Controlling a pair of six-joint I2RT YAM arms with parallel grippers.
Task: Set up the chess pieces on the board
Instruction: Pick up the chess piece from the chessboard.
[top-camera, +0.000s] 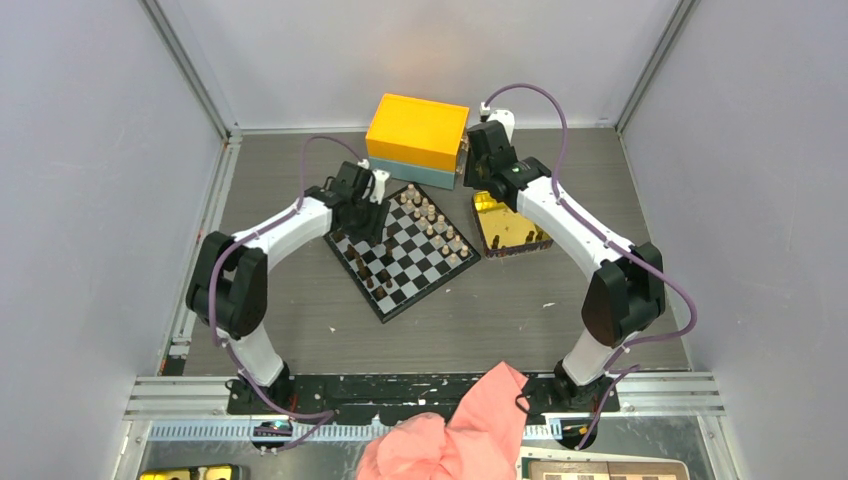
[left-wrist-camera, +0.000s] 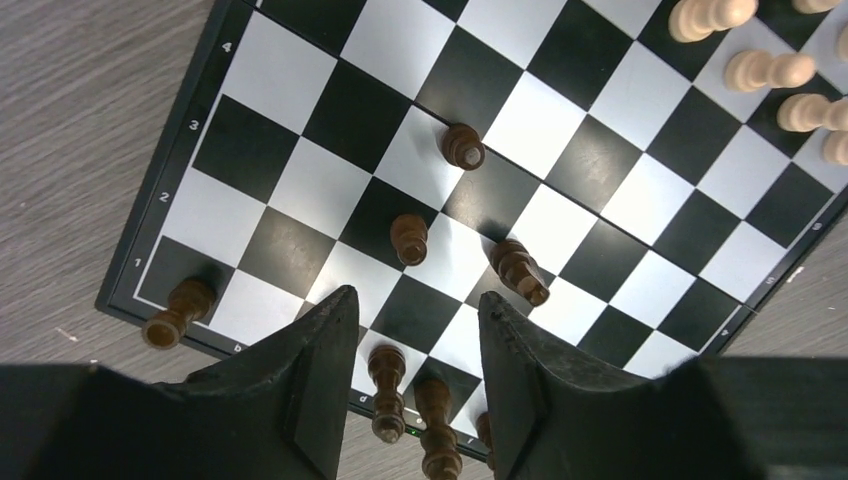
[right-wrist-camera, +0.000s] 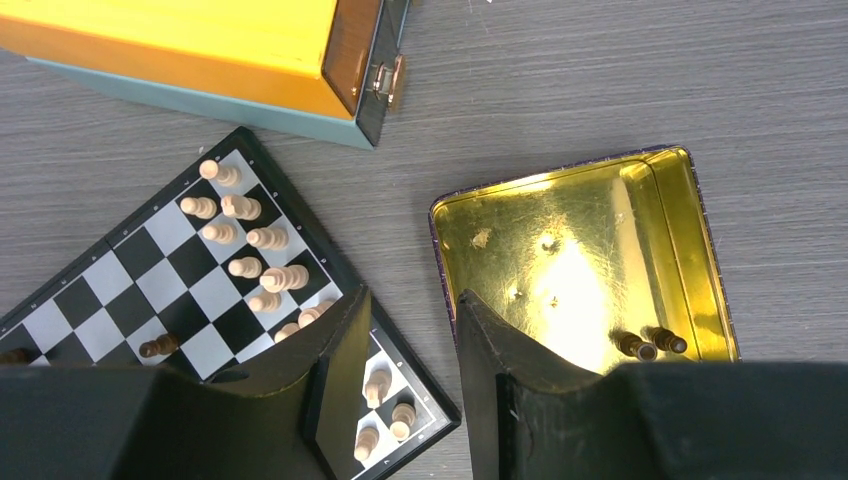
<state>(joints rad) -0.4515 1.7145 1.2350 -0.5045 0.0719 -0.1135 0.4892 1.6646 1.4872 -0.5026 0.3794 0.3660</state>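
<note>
Hovering over the near-left edge of the board (top-camera: 410, 265), the left gripper (left-wrist-camera: 415, 300) has its fingers apart, straddling two upright dark pieces (left-wrist-camera: 386, 390) without clamping either. The board lies diamond-wise at mid-table (top-camera: 520, 310), one corner toward the arm bases, and light pieces (top-camera: 430, 215) line its far-right edge. The right gripper (right-wrist-camera: 412, 298) is unclenched and empty beside the gold tin (right-wrist-camera: 580, 250), where two more dark pieces (right-wrist-camera: 650, 343) sit in one corner.

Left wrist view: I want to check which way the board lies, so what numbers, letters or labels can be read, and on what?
"4": left side of the dark border of the board, farthest up.
"3": same border, next down.
"2": same border, below that.
"1": same border, by the near corner.
Letters along the near border and the marks on the right border: too small to read.
</note>
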